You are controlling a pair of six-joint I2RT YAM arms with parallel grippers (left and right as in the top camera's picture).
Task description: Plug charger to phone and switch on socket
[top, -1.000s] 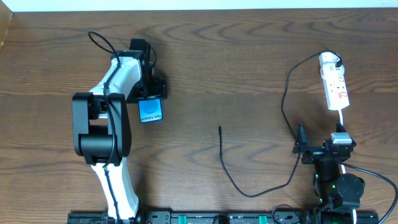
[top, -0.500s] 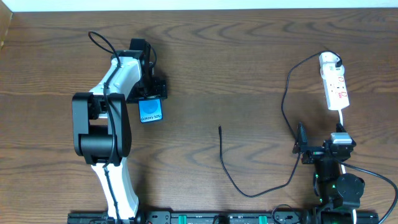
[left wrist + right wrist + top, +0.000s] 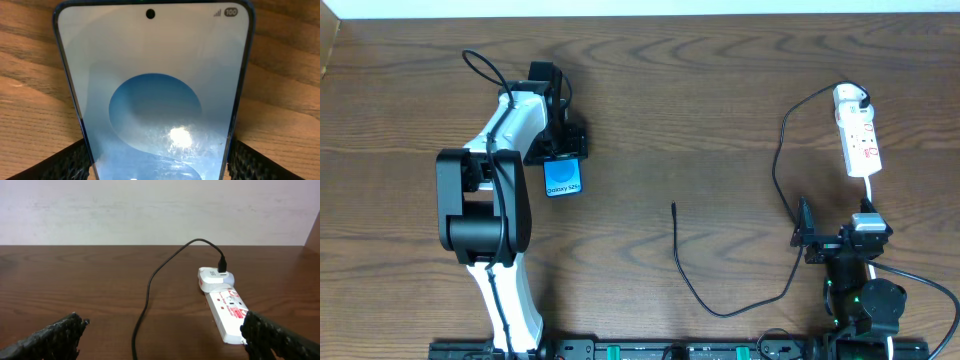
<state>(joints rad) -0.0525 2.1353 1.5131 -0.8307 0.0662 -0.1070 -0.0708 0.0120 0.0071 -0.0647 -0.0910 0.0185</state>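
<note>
No shift is seen overhead since the earlier frames. Phone [image 3: 563,178] lies under left gripper [image 3: 159,150], well apart from charger tip [image 3: 673,208]. Risk: phone could be skewed or popped out if pads [image 3: 75,160] bite unevenly. Jaws are spread wide, pads set at both phone edges; firm grip cannot be confirmed. Right gripper [image 3: 162,330] is held wide open, empty.

left gripper [image 3: 159,161], right gripper [image 3: 162,332]: both wide

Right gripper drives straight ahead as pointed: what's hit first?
Probably the white wall behind the table, passing above the charger cable, which runs just left of centre ahead of the open right gripper. The socket sits right of that line.
</note>
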